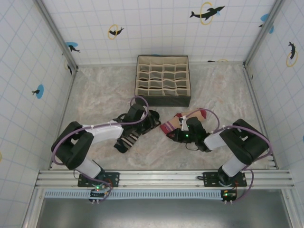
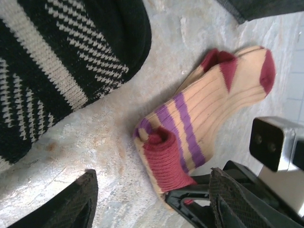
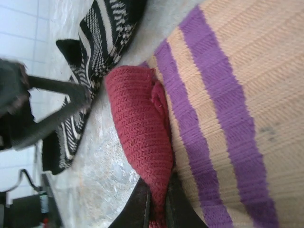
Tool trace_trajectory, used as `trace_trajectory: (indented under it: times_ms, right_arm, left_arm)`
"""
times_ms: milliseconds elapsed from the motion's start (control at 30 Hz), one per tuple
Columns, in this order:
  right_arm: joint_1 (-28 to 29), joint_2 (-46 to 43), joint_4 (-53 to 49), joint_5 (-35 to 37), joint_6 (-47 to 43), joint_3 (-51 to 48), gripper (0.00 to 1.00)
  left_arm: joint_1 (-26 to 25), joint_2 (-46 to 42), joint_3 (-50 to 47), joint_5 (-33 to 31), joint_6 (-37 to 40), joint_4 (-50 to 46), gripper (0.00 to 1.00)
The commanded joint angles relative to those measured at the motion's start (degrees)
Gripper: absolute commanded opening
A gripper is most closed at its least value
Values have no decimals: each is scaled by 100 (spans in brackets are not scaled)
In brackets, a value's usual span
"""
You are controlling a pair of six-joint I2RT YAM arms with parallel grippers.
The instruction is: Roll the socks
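In the top view, the black, white and grey striped fabric sock (image 1: 129,137) lies flat on the pale marbled table (image 1: 104,95), at about 7 o'clock from the beige gridded fabric organiser box (image 1: 163,80). It lies partly under the left arm. The left gripper (image 2: 153,173) hangs low over the bare table between the two socks. Its fingers are wide apart and have nothing between them.

At about 2 o'clock from the striped sock lies the tan ribbed sock with dark red toe and cuff and purple stripes (image 1: 176,122). Its toe points to 2 o'clock and its cuff to 8 o'clock. The right gripper (image 3: 158,204) is closed tight on the edge of the dark red cuff, and a small fold of the cuff is already turned over on the tan part.

Both socks look light, soft and limp, so they will bend and slide on the smooth table instead of turning as one piece. The thick ribbed cuff seems the best place to take hold, because it gives the fingers more material. Probably the second gripper must press the body of the sock down, otherwise the roll may open again
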Motion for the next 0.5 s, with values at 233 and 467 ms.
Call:
trace_trajectory:
  times_ms: [233,467]
  right_arm:
    - [-304,616,708,-697,1789,-171,0]
    - [-375,664,771,-762,1993,-184,0]
  left_arm:
    - [-255,597,301,-68,108,195,57]
    - [-317,936,467,-140,127,322,45]
